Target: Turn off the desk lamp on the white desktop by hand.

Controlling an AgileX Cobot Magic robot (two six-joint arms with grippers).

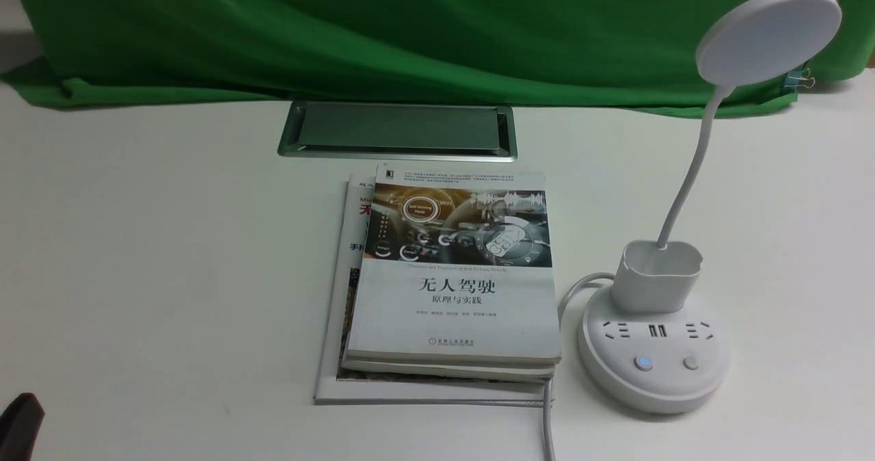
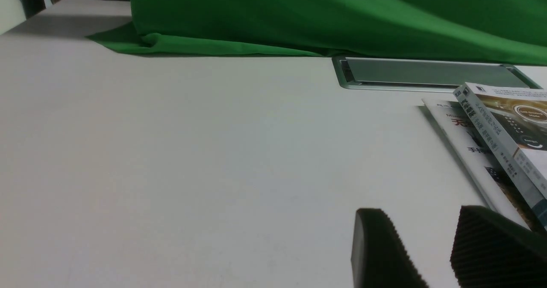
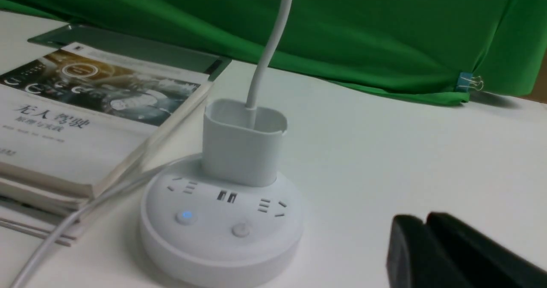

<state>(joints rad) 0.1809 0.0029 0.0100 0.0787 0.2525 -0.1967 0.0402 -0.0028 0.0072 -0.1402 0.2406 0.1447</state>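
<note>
While its left button (image 1: 642,362) glows blue, the desk lamp (image 1: 655,347) stands at the right of the white desktop (image 1: 157,256), just beside a stack of books (image 1: 448,283), its cord (image 1: 548,420) trailing toward the near edge. Behind the books lies the grey cable hatch (image 1: 397,130), before a green cloth backdrop (image 1: 383,30). Well above bare table, the left gripper (image 2: 431,249) shows spread fingers; the right gripper (image 3: 425,245), near the lamp's base, has its fingers pressed together, touching nothing.

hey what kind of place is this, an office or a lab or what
Probably a lab or office desk staged for recording: a white desktop with a metal cable hatch, stacked books beside a desk lamp, and a green cloth backdrop.
</note>
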